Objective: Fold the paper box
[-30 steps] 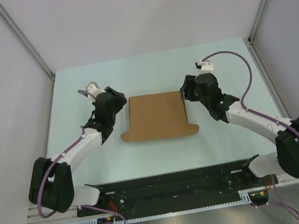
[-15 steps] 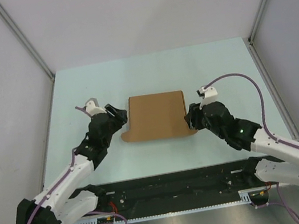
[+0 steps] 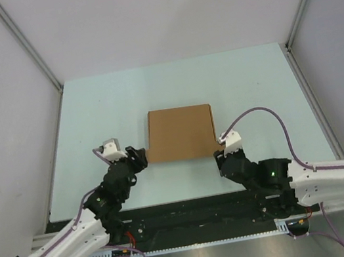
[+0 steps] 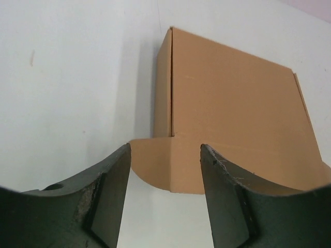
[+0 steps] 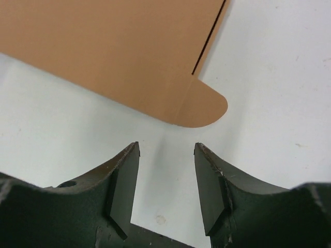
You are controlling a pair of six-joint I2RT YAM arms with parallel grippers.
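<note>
The left gripper (image 4: 165, 155) and right gripper (image 5: 166, 150) are held apart and empty, close to the paper box (image 3: 181, 132), which lies flat on the table (image 3: 250, 81) beyond. It could be shoved away if a rounded tab (image 5: 207, 106) is missed.

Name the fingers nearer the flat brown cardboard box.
The left fingers: the brown cardboard box's rounded tab reaches between their tips; the right fingers stop short.

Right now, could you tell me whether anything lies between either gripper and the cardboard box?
Nothing visible does. The left gripper's open fingers already reach the box's rounded tab, and the right gripper sits open just short of the box's near corner, with only table surface between its fingers and the cardboard.
</note>
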